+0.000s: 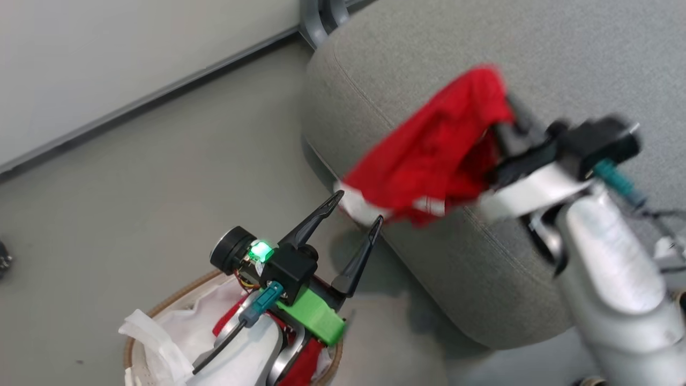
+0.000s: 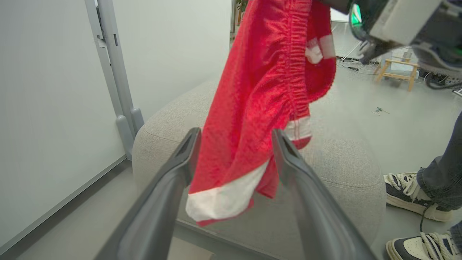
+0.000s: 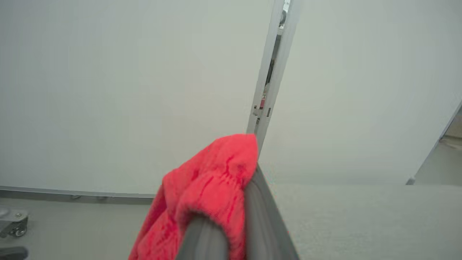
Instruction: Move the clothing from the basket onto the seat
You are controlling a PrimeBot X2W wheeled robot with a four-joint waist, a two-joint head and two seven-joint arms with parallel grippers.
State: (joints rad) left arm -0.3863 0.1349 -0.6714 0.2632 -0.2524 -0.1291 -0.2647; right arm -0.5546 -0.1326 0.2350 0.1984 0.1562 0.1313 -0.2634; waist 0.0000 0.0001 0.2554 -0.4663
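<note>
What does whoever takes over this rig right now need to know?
Right gripper: jaws shut on a red garment, held in the air at the seat's edge, not yet laid down.
Left gripper: jaws open, empty, above the basket.
Done: one garment out of the basket.
Left: release it on the seat, then fetch the red clothing in the basket.

Red mesh garment [image 1: 429, 161] with white hem bands and white-striped side trim, seen against the grey woven seat [image 1: 536, 64]. Below the seat's corner, a basket [image 1: 166, 304] shows a brown woven rim and white lining around more red fabric [image 1: 303, 367]. The left hand [image 1: 358, 208] has black fingers and a bright green bracket. Cream-and-navy sneakers [image 2: 408, 195] stand beside the seat.
</note>
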